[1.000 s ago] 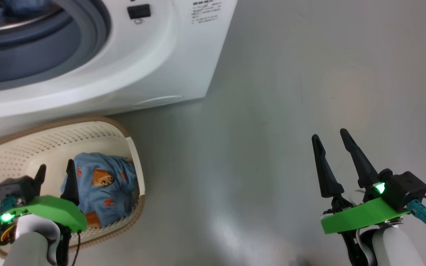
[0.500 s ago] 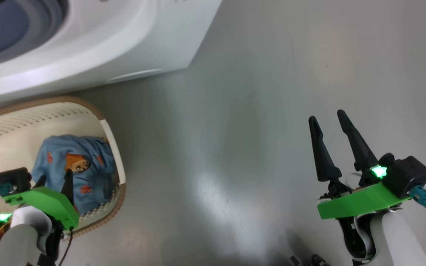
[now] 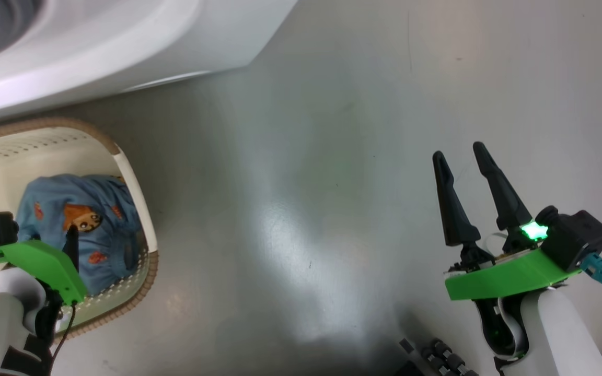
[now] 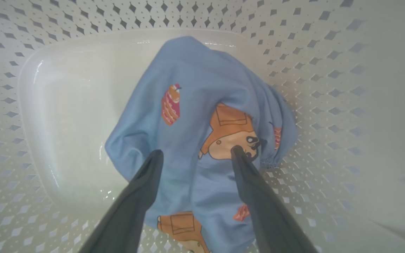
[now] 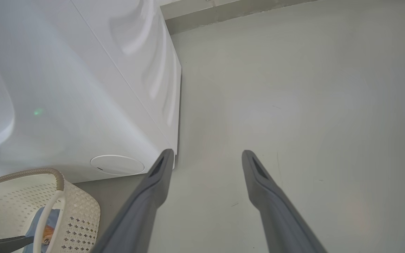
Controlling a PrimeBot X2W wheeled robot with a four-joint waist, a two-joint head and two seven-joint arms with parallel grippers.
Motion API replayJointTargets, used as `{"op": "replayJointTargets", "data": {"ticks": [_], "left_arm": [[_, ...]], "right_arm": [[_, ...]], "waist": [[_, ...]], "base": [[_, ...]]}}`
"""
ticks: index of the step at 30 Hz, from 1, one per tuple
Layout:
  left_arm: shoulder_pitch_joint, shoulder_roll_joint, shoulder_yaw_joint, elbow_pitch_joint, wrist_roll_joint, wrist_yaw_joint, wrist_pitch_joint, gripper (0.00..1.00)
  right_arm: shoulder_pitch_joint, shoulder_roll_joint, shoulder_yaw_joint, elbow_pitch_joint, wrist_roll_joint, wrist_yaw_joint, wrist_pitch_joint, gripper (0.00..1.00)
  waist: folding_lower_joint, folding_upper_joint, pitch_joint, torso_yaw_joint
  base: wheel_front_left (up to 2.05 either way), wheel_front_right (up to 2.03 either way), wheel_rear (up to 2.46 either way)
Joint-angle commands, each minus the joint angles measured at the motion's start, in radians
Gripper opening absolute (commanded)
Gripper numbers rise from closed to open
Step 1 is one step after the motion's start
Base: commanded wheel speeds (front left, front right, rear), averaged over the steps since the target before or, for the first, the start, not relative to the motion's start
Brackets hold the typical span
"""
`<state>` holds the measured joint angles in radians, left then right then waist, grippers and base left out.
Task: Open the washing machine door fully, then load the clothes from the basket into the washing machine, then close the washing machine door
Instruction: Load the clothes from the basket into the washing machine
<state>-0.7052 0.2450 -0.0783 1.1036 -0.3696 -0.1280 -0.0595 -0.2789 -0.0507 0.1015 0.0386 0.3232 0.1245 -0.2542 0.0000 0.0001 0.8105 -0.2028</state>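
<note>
The washing machine (image 3: 123, 47) runs off the top edge, the basket (image 3: 60, 122) off the left; a green mount (image 3: 39, 263) covers some clothes (image 3: 97, 203).

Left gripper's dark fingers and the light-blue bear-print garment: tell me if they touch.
Cannot tell. In the left wrist view the open left gripper overlaps the light-blue bear-print garment; neither contact nor a gap shows plainly.

My head camera looks steeply down on the floor (image 3: 332, 156), washer (image 3: 123, 42) at top left. My left wrist camera sits close inside the basket (image 4: 329, 70), facing the clothes (image 4: 188, 88). My right wrist camera looks down along the floor beside the washer. All three share the basket.
</note>
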Motion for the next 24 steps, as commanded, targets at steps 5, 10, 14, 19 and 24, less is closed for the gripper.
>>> {"op": "replayJointTargets", "data": {"ticks": [5,10,14,19,24], "left_arm": [[-0.002,0.055,0.008,0.023,-0.01,-0.001,0.022,1.0],[-0.022,0.064,-0.014,0.034,-0.01,-0.002,0.031,1.0],[-0.039,0.069,-0.031,0.056,-0.003,0.0,0.053,1.0],[-0.06,0.071,-0.05,0.075,0.009,0.014,0.061,1.0],[-0.082,0.075,-0.061,0.092,0.012,0.022,0.07,1.0]], "right_arm": [[0.003,0.0,0.026,-0.022,0.023,0.006,-0.008,1.0],[0.0,0.0,0.027,-0.022,0.029,0.006,-0.008,1.0],[-0.005,0.0,0.029,-0.022,0.03,0.006,-0.008,1.0],[-0.008,0.0,0.027,-0.022,0.031,0.006,-0.008,1.0],[-0.007,0.0,0.025,-0.024,0.031,0.006,-0.008,1.0]], "waist": [[0.0,-0.0001,0.022,-0.013],[0.0,-0.0001,0.034,-0.015],[0.0,-0.0001,0.041,-0.017],[0.0,-0.0001,0.044,-0.02],[0.0,-0.0001,0.052,-0.024]], "base": [[0.0,0.0,0.0],[0.0,0.0,0.0],[0.0,0.0,0.0],[0.0,0.0,0.0],[0.0,0.0,0.0]]}}
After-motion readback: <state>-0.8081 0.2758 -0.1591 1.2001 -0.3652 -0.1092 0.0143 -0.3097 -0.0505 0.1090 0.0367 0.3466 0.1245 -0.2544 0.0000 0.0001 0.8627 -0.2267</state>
